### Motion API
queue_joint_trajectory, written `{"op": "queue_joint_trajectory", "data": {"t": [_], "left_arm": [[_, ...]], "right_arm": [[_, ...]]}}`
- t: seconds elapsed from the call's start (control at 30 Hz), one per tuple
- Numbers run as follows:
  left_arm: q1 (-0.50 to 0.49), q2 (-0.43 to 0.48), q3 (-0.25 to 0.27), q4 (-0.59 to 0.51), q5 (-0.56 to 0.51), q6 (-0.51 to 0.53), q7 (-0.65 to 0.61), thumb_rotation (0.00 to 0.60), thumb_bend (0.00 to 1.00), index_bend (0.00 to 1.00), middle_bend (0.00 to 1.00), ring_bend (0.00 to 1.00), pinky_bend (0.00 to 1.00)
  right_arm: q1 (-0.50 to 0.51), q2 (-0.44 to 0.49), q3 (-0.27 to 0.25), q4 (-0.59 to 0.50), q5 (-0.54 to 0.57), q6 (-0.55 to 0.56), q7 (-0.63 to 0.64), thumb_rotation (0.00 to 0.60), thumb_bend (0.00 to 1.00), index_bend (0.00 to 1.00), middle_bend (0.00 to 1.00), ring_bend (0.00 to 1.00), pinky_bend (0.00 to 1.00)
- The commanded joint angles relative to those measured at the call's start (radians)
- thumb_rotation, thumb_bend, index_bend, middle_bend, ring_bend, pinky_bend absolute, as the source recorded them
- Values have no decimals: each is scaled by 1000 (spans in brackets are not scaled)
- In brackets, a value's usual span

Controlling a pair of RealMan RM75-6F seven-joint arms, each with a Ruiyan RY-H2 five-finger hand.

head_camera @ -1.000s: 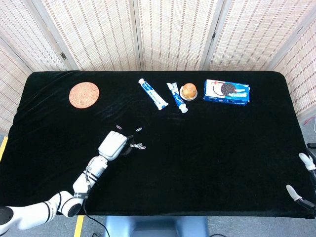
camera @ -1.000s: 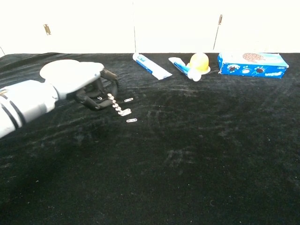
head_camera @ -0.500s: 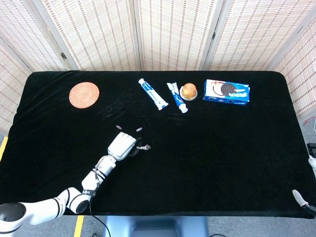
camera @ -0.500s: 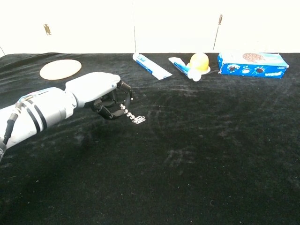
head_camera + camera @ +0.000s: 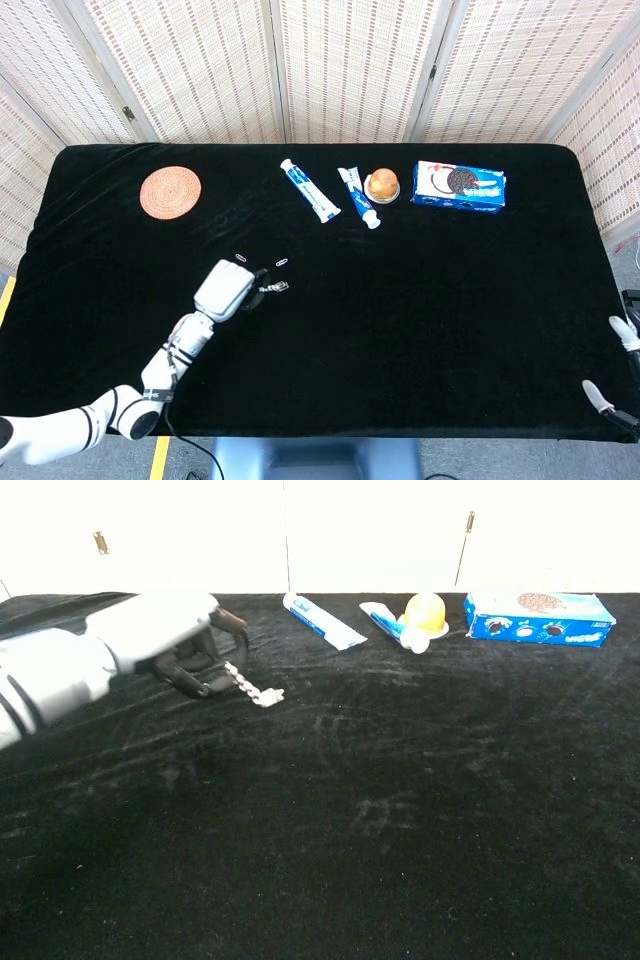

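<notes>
The desk [image 5: 420, 330] was unchanged but for one loose clip picked up. The left robot hand [image 5: 226, 290] had been drawn back toward the left and lifted, its fingers pinched on a string of beads with clips stuck to its far end, now carried clear of the cloth. The right robot hand [image 5: 612, 370] stayed at the desk's edge, fingers apart, holding nothing. Two loose clips [image 5: 282, 262] remained nearby.

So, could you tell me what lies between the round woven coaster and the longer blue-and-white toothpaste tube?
Only bare black tablecloth lies between coaster and tube, clearest in the head view.
</notes>
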Motion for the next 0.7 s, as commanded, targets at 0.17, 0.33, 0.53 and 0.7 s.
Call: {"op": "queue_joint_trajectory", "data": {"t": [0.17,0.33,0.53,0.7], "left_arm": [[54,73,19,-89,-28,40,86,600,555,859,1000,1000,970],[67,85,22,-111,-38,46,102,600,546,811,1000,1000,970],[81,119,15,-160,-72,43,123,600,271,219,1000,1000,970],[90,134,14,-188,-76,52,129,600,137,58,1000,1000,970]], "right_arm": [[14,1,0,-11,-10,-21,-21,600,280,0,0,0,0],[27,5,1,-21,-14,-40,-31,600,281,0,0,0,0],[36,9,3,-25,-9,-53,-32,600,280,0,0,0,0],[38,8,2,-30,-10,-57,-41,600,280,0,0,0,0]]}}
